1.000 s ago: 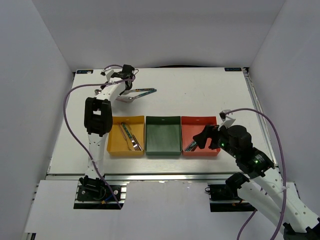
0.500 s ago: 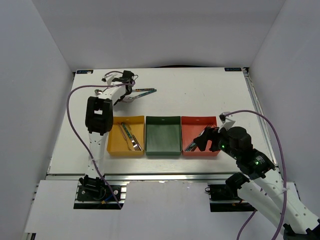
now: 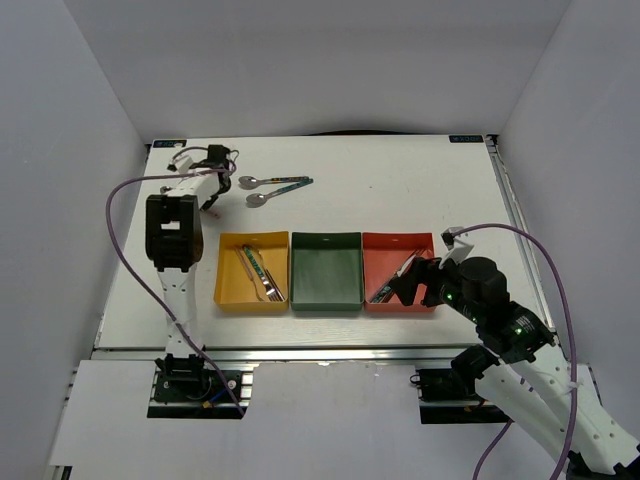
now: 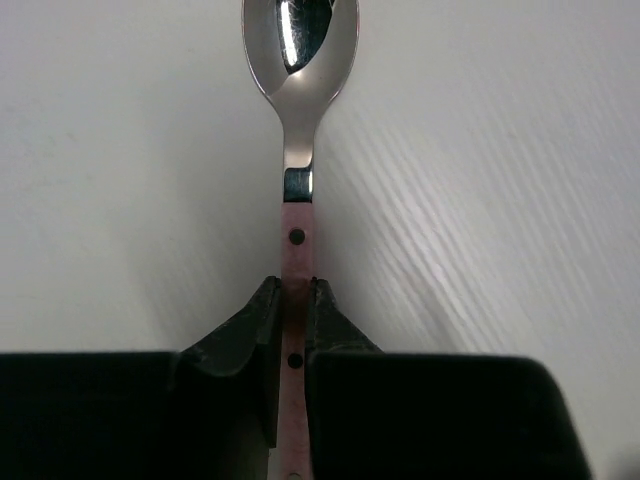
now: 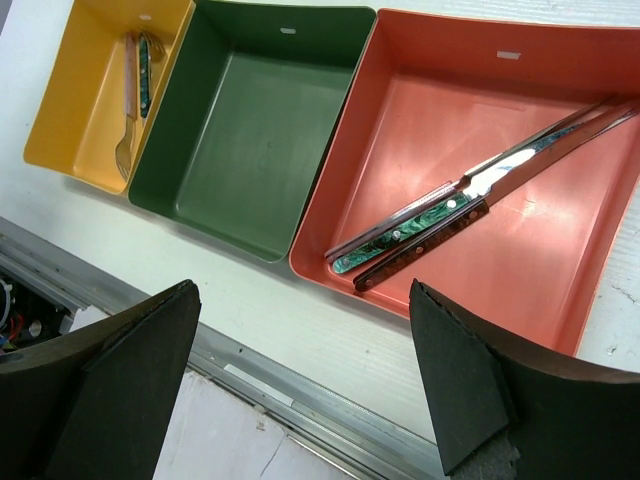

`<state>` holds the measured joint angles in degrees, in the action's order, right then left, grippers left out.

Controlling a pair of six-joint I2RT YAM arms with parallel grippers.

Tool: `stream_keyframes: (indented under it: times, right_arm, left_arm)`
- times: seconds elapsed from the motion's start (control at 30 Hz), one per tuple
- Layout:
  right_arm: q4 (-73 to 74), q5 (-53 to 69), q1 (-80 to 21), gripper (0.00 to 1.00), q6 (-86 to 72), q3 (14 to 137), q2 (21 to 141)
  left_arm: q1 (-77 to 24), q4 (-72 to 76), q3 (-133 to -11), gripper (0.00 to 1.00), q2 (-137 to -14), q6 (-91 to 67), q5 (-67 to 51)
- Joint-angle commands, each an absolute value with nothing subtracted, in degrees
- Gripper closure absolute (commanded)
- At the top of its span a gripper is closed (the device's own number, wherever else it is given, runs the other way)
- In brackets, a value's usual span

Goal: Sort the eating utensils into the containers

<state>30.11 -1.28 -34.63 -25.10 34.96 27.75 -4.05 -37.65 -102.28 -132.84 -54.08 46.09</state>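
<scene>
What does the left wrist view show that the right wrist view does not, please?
Only the left wrist view: a pink-handled spoon, its handle clamped in the left gripper. Only the right wrist view: the yellow tray holding utensils, the empty green tray, the red tray holding three knives, and the open right gripper. Both: the white table.
</scene>
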Motion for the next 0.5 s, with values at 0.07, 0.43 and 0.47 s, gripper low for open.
stream_keyframes:
  times: [0.07,0.43,0.47]
  right_arm:
    - [29.88,-0.61,-34.63,0.11,-25.49,35.6,27.25]
    - [29.71,-3.94,-34.63,0.11,-26.02,36.38,26.02]
    - [30.14,-4.48,-34.63,0.11,-26.02,37.43,26.19]
  left_arm:
    - [-2.9,-34.12,-102.04,1.0,-118.87,-46.6,46.85]
    - [-22.27,-33.06,-84.53,1.0,-92.48,-50.07,50.09]
    - [-25.2,-32.7,-81.42,1.0,-90.29,-52.62,50.53]
